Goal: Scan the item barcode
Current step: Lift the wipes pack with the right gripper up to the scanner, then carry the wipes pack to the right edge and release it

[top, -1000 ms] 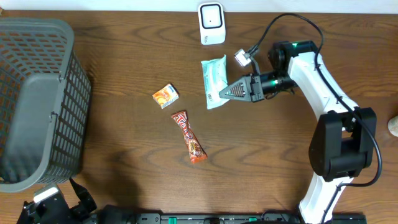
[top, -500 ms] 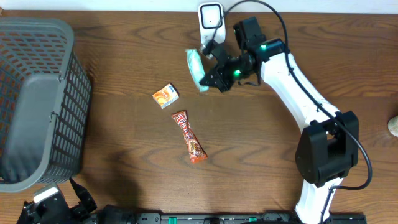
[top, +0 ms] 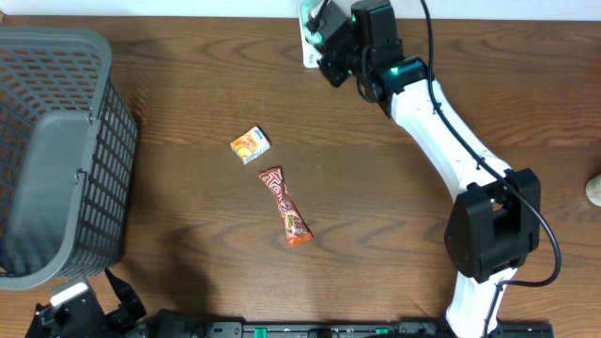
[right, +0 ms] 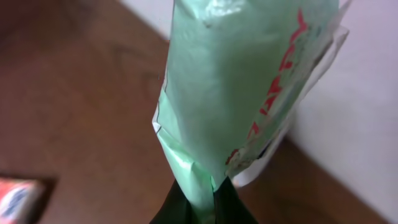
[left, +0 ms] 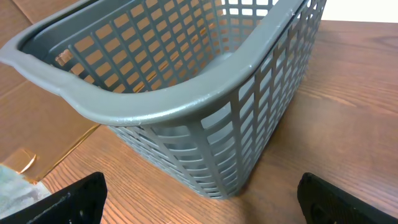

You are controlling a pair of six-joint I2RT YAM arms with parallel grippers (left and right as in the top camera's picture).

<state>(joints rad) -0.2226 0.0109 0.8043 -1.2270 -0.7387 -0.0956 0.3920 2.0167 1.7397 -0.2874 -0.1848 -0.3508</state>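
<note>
The right gripper (right: 200,198) has its jaws pinched on one end of the green packet (right: 239,81), holding it over the white scanner (top: 308,58) at the far edge of the worktop (top: 394,216). The left gripper (left: 199,208) sits near the grey basket (left: 161,112) with its jaws spread wide. 2 snacks lie mid-worktop: an orange packet (top: 251,145) and a red bar (top: 286,208).
</note>
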